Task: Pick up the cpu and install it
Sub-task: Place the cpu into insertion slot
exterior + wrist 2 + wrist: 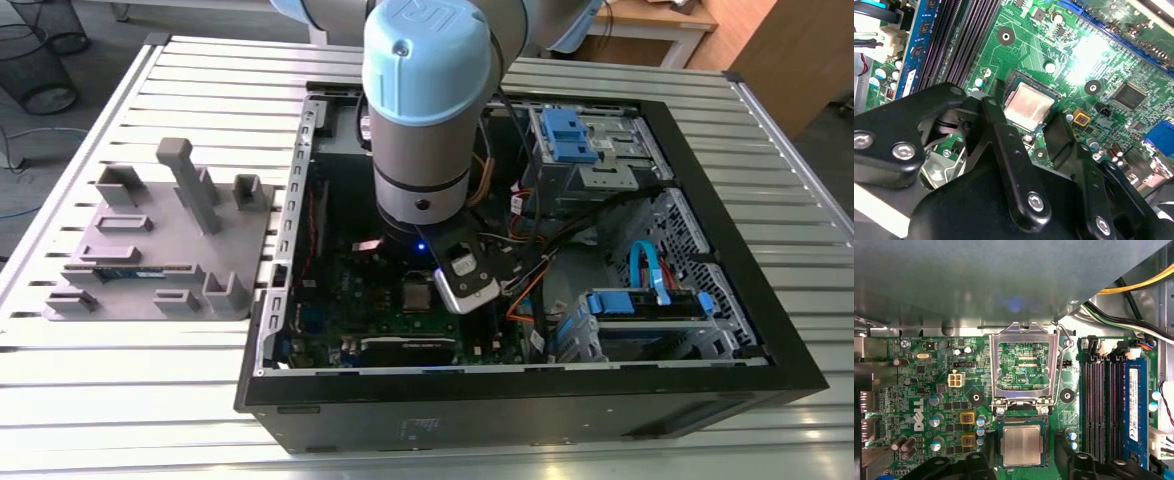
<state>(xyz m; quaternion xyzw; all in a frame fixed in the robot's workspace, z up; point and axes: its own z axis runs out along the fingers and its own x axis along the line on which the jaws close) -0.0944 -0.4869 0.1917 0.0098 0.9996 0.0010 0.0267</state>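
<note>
second wrist view: gripper (1023,112) fingers are spread either side of the socketed cpu (1026,106), toward 8 o'clock of the case (534,405) in the exterior view; best kept level.

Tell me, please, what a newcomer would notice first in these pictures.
The silvery cpu lies in its socket on the green motherboard, the metal frame swung open beside it. The black gripper has its fingers apart on either side of it, inside the open computer case.
</note>
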